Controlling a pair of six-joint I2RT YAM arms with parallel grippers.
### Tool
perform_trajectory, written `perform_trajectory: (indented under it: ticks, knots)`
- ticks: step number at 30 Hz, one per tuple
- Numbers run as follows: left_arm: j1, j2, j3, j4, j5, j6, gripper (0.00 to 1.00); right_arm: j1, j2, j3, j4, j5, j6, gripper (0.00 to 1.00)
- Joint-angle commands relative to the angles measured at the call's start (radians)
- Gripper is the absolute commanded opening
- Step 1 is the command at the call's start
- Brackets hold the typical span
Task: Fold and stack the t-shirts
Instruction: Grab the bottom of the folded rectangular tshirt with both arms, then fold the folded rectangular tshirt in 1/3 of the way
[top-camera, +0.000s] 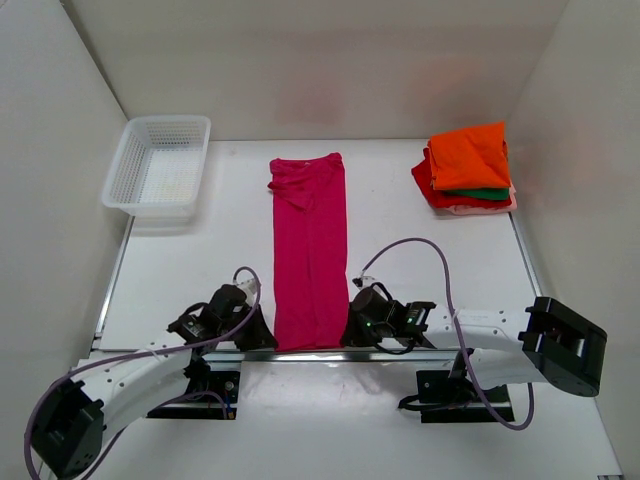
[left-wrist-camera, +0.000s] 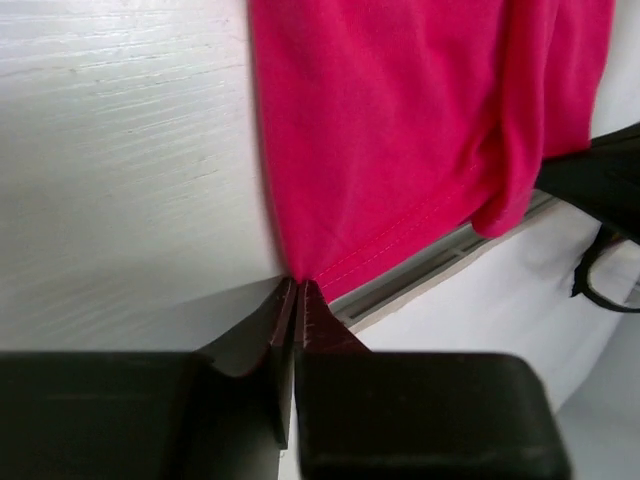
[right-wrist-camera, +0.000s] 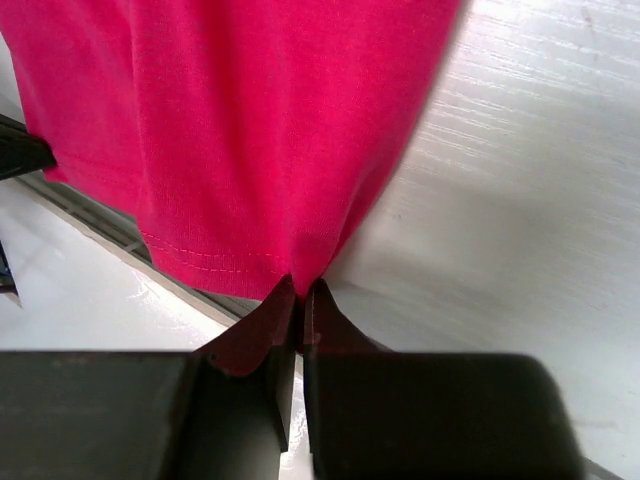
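The magenta-pink t-shirt lies as a long narrow strip down the middle of the table, its hem at the near edge. My left gripper is shut on the hem's left corner; the wrist view shows the left gripper pinching the pink cloth. My right gripper is shut on the hem's right corner, seen in its wrist view as the right gripper pinching the cloth. A folded stack at the back right has the orange shirt on top, then green, red and pale pink.
A white mesh basket stands at the back left. White walls close in the table on three sides. The table's near edge has a metal rail just under the hem.
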Motion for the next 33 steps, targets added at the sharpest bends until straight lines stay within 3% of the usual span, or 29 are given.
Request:
perform_trajectory:
  ticks: [1, 5, 17, 20, 26, 33]
  knots:
    - [0.008, -0.028, 0.0, -0.059, -0.019, 0.021, 0.1, 0.006, -0.008, 0.003, -0.015, 0.004, -0.016, 0.0]
    - [-0.035, -0.055, 0.015, -0.105, 0.003, 0.006, 0.0, 0.017, -0.023, 0.04, -0.08, -0.046, -0.026, 0.0]
    - [-0.003, -0.152, 0.101, -0.316, 0.065, 0.041, 0.0, 0.041, -0.108, 0.02, -0.186, -0.137, -0.029, 0.0]
    - [0.064, -0.111, 0.175, -0.326, 0.098, 0.082, 0.0, -0.038, -0.138, 0.071, -0.248, -0.19, -0.101, 0.0]
    - [0.211, 0.099, 0.399, -0.291, 0.169, 0.199, 0.0, -0.348, -0.06, 0.25, -0.345, -0.405, -0.341, 0.0]
    - [0.331, 0.345, 0.554, -0.186, 0.183, 0.259, 0.0, -0.485, 0.152, 0.508, -0.426, -0.471, -0.514, 0.0]
